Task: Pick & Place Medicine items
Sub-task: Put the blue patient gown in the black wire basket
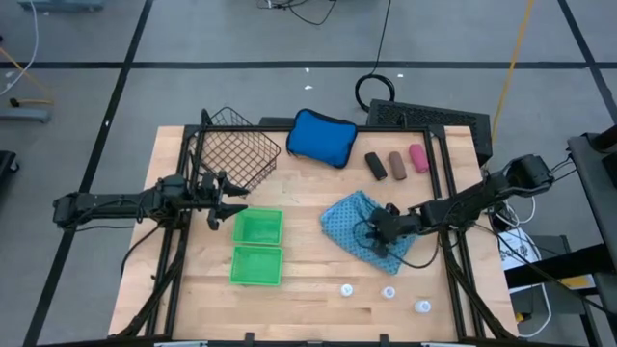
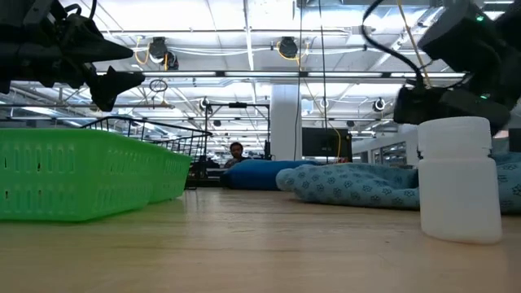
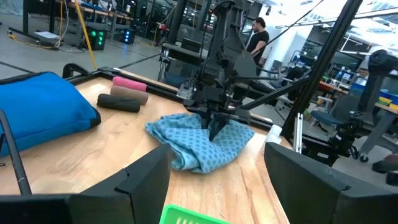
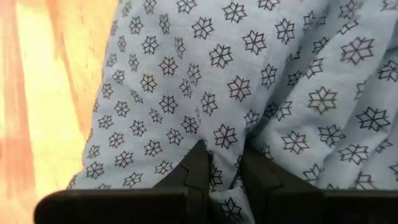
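Presently, the right end effector [image 1: 385, 231] is down on the light-blue patterned cloth [image 1: 359, 224] at the right middle of the wooden counter [image 1: 308, 289]. In the right wrist view its two dark fingers [image 4: 198, 167] are drawn close together with a fold of that cloth pinched between them. The left wrist view confirms the same: the tips are buried in the crumpled fabric.

The left end effector [image 1: 224, 204] hangs above the counter on the left side, between the black wire basket [image 1: 236, 149] and the two green bins [image 1: 257, 249]. Its fingers stand well apart and hold nothing.

The medicine items lie untouched. The black piece [image 1: 375, 166], the brown piece [image 1: 396, 164] and the pink piece [image 1: 418, 158] sit side by side near the far right edge, just beyond the cloth and beside the blue padded pouch [image 1: 321, 136]. Three small white bottles [image 1: 388, 292] stand in a loose row near the front edge, apart from the cloth; one of them [image 2: 458, 179] looms close in the low view, upright with its cap on.

Both green bins sit next to each other at the centre left. A person [image 3: 256, 37] stands in the room beyond the counter.
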Available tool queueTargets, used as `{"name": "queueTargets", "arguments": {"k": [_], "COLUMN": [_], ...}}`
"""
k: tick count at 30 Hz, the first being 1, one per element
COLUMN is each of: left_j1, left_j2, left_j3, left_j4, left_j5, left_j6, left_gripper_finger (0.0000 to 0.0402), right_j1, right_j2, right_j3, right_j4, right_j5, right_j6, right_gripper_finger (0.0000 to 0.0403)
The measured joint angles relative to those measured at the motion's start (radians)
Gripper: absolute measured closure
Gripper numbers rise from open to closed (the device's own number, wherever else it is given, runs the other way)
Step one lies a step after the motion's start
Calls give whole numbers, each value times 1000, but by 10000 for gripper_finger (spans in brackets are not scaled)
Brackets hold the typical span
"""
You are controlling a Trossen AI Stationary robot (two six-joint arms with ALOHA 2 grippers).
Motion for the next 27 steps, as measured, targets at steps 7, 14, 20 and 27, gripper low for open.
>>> {"name": "queueTargets", "arguments": {"k": [7,14,20,27], "left_j1": [0,0,0,0], "left_j2": [0,0,0,0], "left_j3": [0,0,0,0], "left_j4": [0,0,19,20], "left_j5": [0,0,-1,-2], "left_j6": [0,0,50,75], "left_gripper_finger": [137,137,137,137], "right_j1": [0,0,0,0], "right_j2": [-203,-350,-406,-415], "right_j3": [-1,0,1,1], "right_j4": [130,318,423,439], "right_j5": [156,195,169,117], "right_j6": [-179,-386,-497,-532], "right_gripper_finger": [367,367,367,367]}}
